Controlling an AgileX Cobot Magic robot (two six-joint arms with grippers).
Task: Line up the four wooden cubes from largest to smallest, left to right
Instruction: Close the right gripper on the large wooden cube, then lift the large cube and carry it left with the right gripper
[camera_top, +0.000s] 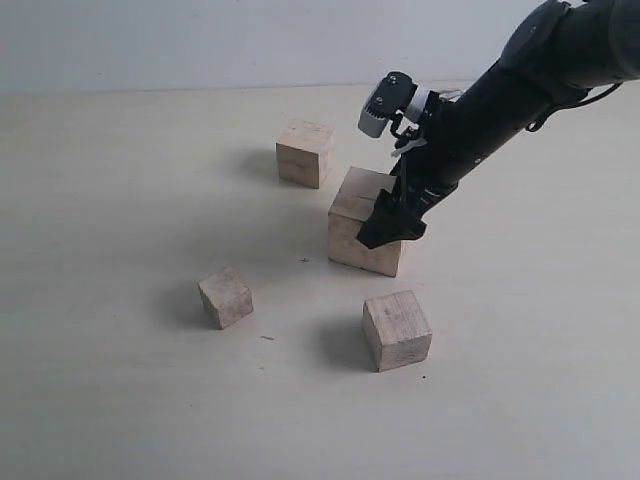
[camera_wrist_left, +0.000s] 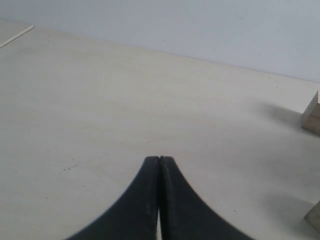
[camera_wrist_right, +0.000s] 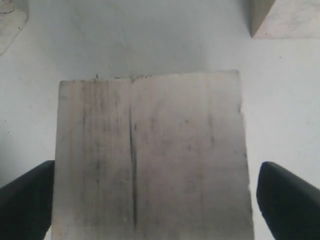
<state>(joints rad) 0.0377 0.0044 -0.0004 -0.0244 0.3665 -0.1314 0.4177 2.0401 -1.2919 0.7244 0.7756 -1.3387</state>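
Four pale wooden cubes stand on the table. The largest cube (camera_top: 358, 240) is near the middle, and its top with a thin dark slit (camera_wrist_right: 150, 150) fills the right wrist view. My right gripper (camera_top: 392, 226) (camera_wrist_right: 156, 167) is open and straddles it, one finger (camera_wrist_right: 27, 200) against one side and the other finger (camera_wrist_right: 290, 200) slightly off the opposite side. A second cube (camera_top: 397, 330) sits in front, a third (camera_top: 304, 153) behind on the left, and the smallest (camera_top: 226, 297) at the front left. My left gripper (camera_wrist_left: 160, 158) is shut on nothing and is outside the exterior view.
The light table (camera_top: 120, 200) stretches bare on the left up to a pale wall (camera_top: 200, 40). In the left wrist view, parts of two cubes (camera_wrist_left: 313, 114) (camera_wrist_left: 315, 218) show at one edge. Another cube's corner (camera_wrist_right: 285, 17) lies beyond the largest one.
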